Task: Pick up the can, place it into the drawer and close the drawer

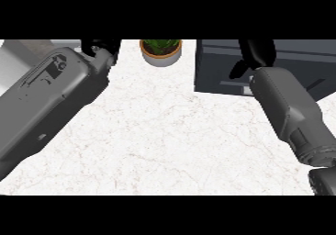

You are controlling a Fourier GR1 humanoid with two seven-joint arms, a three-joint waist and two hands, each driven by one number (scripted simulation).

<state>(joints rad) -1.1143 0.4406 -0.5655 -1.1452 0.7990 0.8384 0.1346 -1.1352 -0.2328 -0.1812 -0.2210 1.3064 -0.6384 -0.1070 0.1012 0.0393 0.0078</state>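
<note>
No can shows anywhere in the head view. A dark grey drawer cabinet (218,69) stands at the counter's back right. My right hand (257,53) is over the cabinet's top, reaching in from the lower right, and it hides what lies under it. Whether it holds anything cannot be told. My left hand (102,47) shows only partly at the top edge, left of the middle, at the end of a raised grey forearm. I cannot make out whether the drawer stands out from the cabinet or is pushed in.
A small green plant in a light grey pot (160,49) with an orange rim stands at the back between the two hands. The white marble counter (170,133) spreads across the middle and front. A pale grey surface (11,64) lies at the far left.
</note>
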